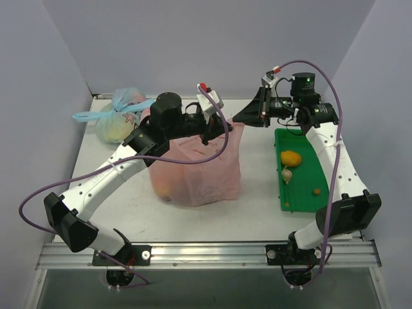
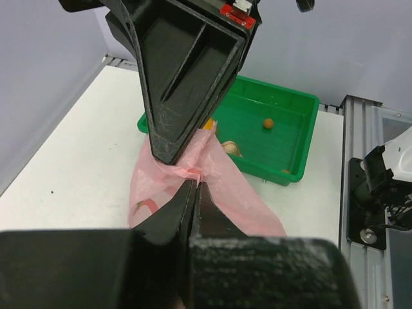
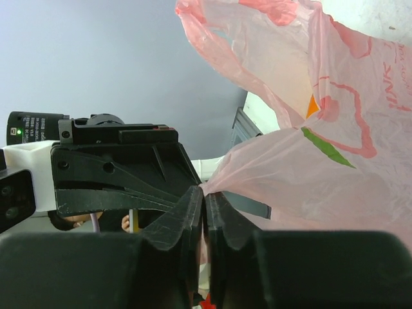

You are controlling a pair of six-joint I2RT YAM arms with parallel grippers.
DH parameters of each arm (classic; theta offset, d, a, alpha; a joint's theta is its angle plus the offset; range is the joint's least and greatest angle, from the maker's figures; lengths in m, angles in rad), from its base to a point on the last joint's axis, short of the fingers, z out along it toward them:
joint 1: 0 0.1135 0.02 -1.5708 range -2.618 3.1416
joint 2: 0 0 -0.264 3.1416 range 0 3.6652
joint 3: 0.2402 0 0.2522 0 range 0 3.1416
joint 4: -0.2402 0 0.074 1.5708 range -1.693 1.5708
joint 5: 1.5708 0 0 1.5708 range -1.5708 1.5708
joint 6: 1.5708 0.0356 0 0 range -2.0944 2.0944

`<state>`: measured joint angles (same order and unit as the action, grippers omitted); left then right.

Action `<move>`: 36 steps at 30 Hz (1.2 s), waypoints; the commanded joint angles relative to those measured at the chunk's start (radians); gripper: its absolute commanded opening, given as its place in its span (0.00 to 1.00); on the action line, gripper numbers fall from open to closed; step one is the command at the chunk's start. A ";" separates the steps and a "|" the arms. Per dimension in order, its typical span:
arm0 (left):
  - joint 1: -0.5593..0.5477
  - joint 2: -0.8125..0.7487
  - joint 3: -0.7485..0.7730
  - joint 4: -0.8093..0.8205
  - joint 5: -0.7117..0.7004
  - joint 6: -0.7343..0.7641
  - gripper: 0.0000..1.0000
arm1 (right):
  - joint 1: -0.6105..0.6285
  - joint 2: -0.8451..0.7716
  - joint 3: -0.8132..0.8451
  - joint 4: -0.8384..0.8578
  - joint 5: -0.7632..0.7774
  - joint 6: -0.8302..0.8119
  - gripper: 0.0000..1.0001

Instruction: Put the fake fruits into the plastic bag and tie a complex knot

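Note:
The pink plastic bag [image 1: 199, 174] stands mid-table, with an orange fruit [image 1: 162, 188] showing through its lower left. My left gripper [image 1: 225, 128] is shut on the bag's upper right edge. In the left wrist view its jaws [image 2: 195, 184] pinch a bunched pink fold [image 2: 212, 161]. My right gripper [image 1: 235, 120] reaches in from the right and is shut on the same edge. Its jaws [image 3: 206, 192] pinch the pink film [image 3: 322, 174]. Left in the green tray [image 1: 309, 174] are a yellow-orange fruit [image 1: 290, 158], a pale piece [image 1: 287, 174] and a small orange one [image 1: 317, 191]. No knot shows.
A pale blue knotted bag [image 1: 119, 119] with fruit inside sits at the back left. The green tray [image 2: 290, 138] lies along the right side, behind the bag in the left wrist view. Grey walls enclose the table on three sides.

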<state>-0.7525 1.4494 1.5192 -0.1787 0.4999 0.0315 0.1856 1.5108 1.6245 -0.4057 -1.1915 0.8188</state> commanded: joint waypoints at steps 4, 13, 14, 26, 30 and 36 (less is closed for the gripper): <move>-0.004 -0.052 0.027 0.030 0.045 0.059 0.00 | -0.101 -0.014 0.028 0.044 -0.129 -0.125 0.37; 0.036 -0.081 0.015 0.048 0.041 -0.056 0.00 | -0.266 -0.110 0.080 -0.067 -0.002 -0.603 0.97; 0.045 -0.081 0.010 0.077 0.080 -0.109 0.00 | -0.246 -0.130 0.065 -0.067 0.015 -0.663 0.98; 0.127 -0.017 0.039 0.223 0.258 -0.354 0.00 | 0.023 -0.391 -0.282 0.166 0.093 -1.106 1.00; 0.127 -0.020 0.030 0.239 0.279 -0.358 0.00 | 0.104 -0.356 -0.307 0.276 0.148 -1.098 1.00; 0.127 -0.030 0.016 0.258 0.292 -0.355 0.00 | 0.182 -0.279 -0.314 0.378 0.197 -1.055 1.00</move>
<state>-0.6266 1.4403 1.5192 -0.0059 0.7620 -0.3111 0.3374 1.2301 1.3151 -0.1608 -1.0275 -0.2497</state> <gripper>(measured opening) 0.026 0.999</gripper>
